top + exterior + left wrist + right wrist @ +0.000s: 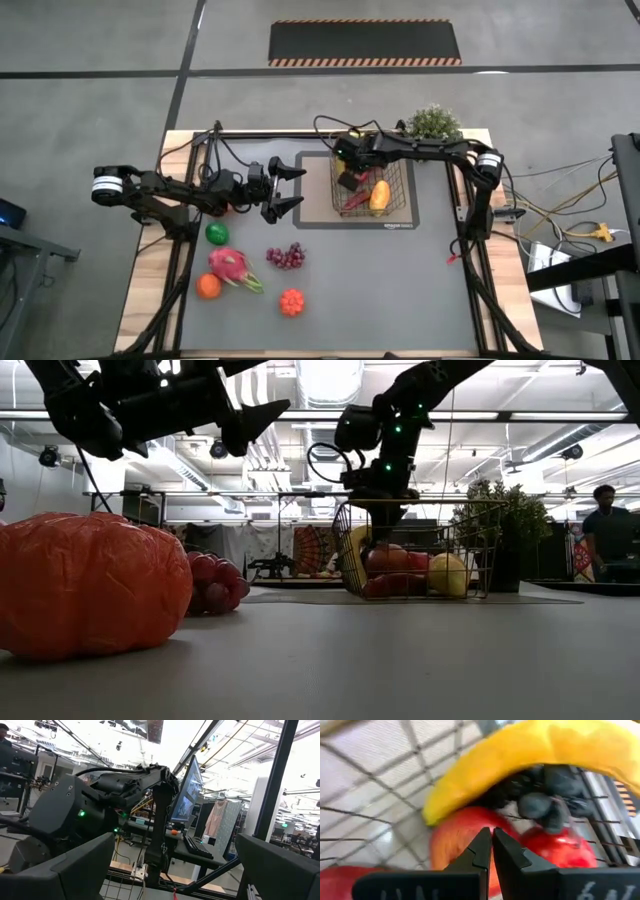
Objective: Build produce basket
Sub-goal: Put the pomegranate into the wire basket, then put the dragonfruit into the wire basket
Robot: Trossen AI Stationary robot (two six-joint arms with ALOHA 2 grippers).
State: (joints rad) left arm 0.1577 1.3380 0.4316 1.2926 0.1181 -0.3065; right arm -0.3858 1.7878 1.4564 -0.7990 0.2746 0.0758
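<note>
The wire basket (402, 172) stands on the grey-brown mat (312, 216) at the table's far middle. It holds a yellow banana (520, 755), dark grapes (545, 795), red apples (455, 837) and a yellow mango (380, 197). My right gripper (491, 840) is shut and points down into the basket, just over a red apple. My left gripper (292, 190) is open and empty, raised above the table to the left of the basket. A green fruit (217, 233), the pink dragon fruit (230, 266), an orange (208, 286), red grapes (286, 257) and an orange-red fruit (291, 301) lie on the table's near left. My right gripper's shut fingertips (482, 842) stand right in front of a red apple's top (451, 832), coming from above. Whether they touch it I cannot tell.
A bushy potted plant (433, 122) stands behind the basket's far right corner. Cables run along the table's far edge (330, 130). A person (605, 530) stands in the room beyond the table. The grey surface on the near right (400, 290) is bare.
</note>
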